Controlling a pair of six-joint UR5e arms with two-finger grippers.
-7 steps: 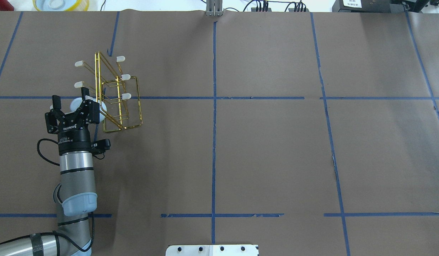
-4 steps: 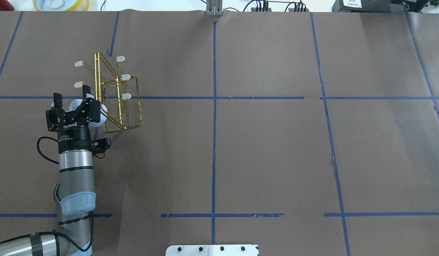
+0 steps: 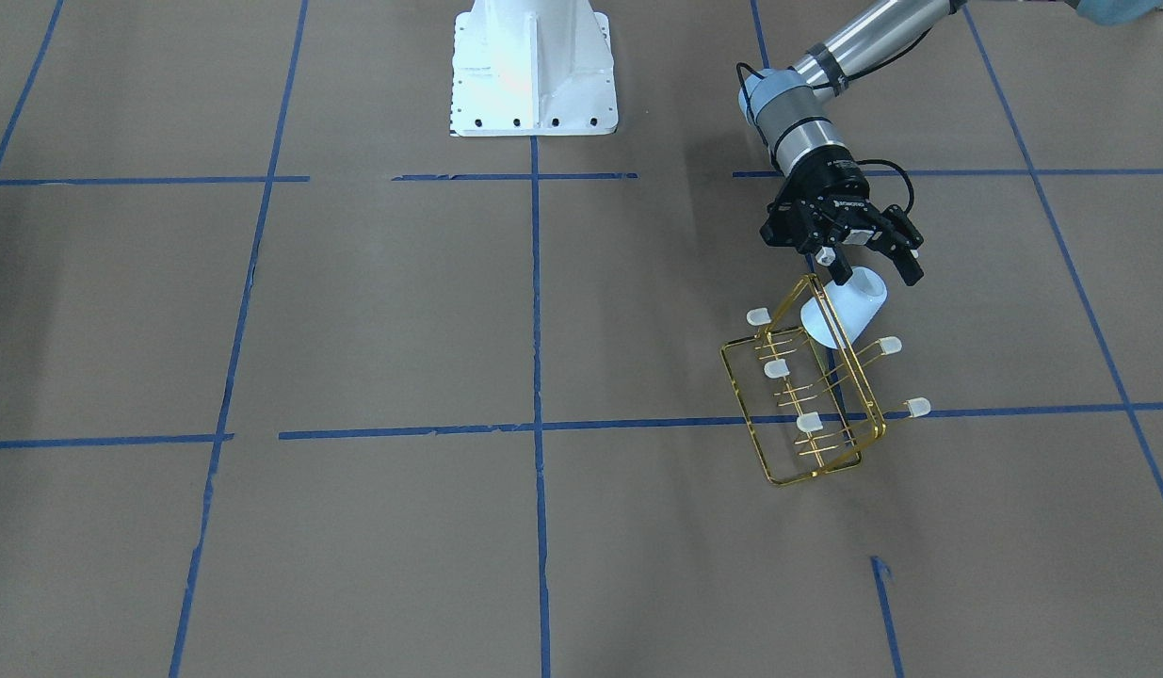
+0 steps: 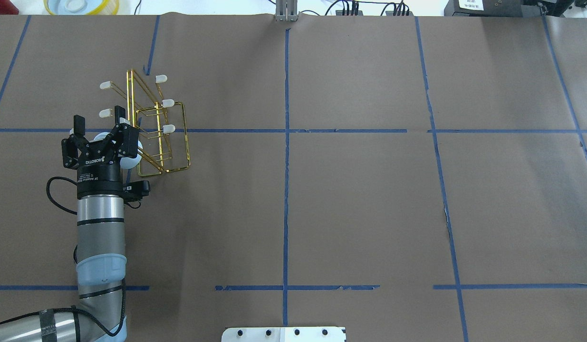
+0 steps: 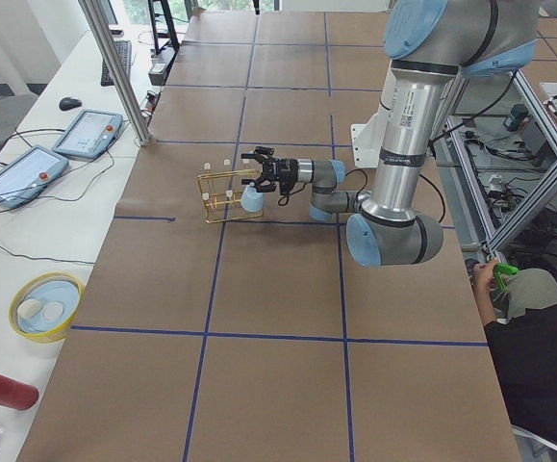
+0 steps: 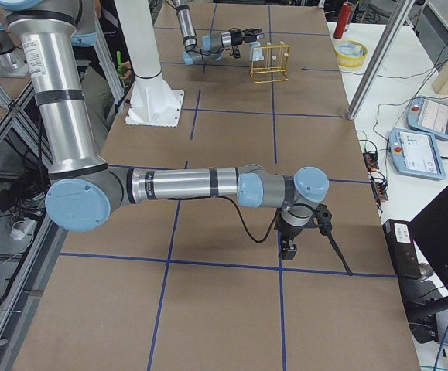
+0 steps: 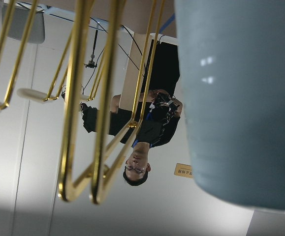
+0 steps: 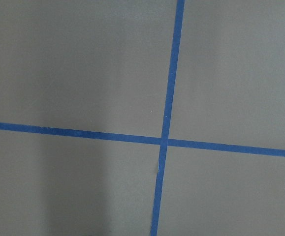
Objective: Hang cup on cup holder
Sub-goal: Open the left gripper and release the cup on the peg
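Observation:
The gold wire cup holder stands at the table's left, and it also shows in the front view. The pale blue cup leans tilted against its near-left side, over a prong there. My left gripper is open, with its fingers spread wider than the cup and lying level just above it. The left wrist view shows the cup's wall close up beside the rack's wires. My right gripper hangs over bare table far to the right; I cannot tell whether it is open or shut.
The robot's white base is at the near middle edge. A yellow-rimmed bowl and a red cylinder lie off the table's far left. A metal post and control pendants stand on the far side.
My left gripper has shifted a little forward, away from the robot, along the rack's left side, and has stayed open. The cup and rack have stayed in place.

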